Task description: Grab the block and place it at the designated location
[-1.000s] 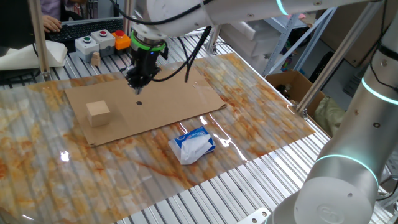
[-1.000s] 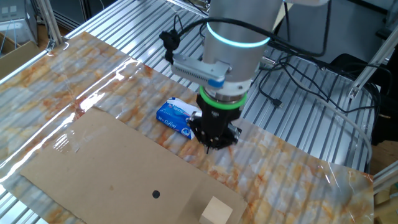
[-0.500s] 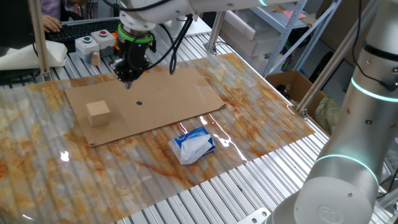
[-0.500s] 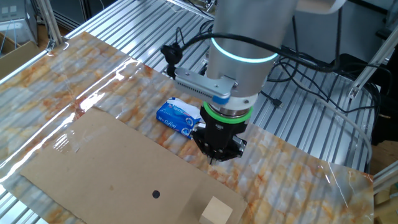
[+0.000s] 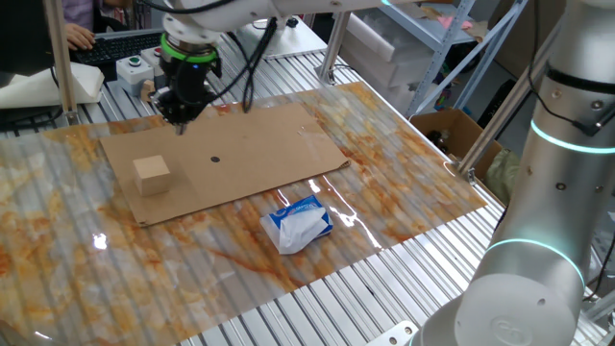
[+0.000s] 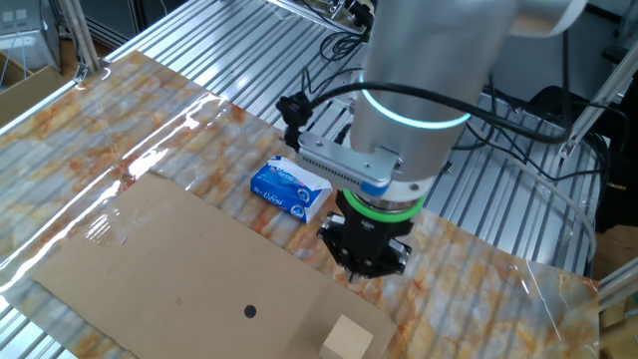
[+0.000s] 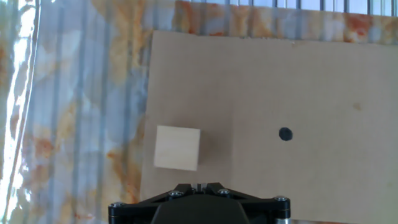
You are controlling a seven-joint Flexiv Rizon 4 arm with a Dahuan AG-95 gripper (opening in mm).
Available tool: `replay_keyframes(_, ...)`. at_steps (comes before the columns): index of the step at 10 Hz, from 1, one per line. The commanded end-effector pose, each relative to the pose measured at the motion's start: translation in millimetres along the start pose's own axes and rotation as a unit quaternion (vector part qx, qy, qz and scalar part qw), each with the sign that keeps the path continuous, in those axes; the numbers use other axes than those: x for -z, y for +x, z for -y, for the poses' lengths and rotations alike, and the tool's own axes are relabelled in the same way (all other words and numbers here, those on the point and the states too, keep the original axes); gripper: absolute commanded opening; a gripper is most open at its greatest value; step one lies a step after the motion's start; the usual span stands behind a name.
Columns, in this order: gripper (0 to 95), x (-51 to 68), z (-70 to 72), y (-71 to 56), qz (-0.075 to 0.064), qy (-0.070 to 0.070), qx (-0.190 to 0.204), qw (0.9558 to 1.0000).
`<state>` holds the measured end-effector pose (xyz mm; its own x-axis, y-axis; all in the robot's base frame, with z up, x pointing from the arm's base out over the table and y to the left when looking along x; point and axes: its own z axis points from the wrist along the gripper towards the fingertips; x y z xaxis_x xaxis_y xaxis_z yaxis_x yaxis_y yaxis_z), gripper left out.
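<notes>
Task barely begun: the block [image 5: 152, 174] sits untouched near one end of the cardboard sheet [image 5: 269, 144], well apart from the black dot [image 5: 214, 160], so grab, carry & placing are all left. Gripper [image 5: 180, 116] hangs above the sheet near the block, pointing down, fingers pinched together w/ nothing between them, so it must open before any grab. Hand view alone shows block & dot from straight above w/ bare cardboard between; the other fixed view gives the blue-and-white packet [image 6: 290, 187] just beside the wrist.
</notes>
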<state>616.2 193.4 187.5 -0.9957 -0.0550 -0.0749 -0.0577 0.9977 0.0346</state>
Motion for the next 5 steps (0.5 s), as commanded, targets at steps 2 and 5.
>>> replay_keyframes(2,0.0,-1.5,-11.9,-8.4,0.000,-0.002,0.001,1.0000)
replay_keyframes(5,0.0,-2.6,-23.0,-16.1,-0.001,-0.002,-0.002,1.0000)
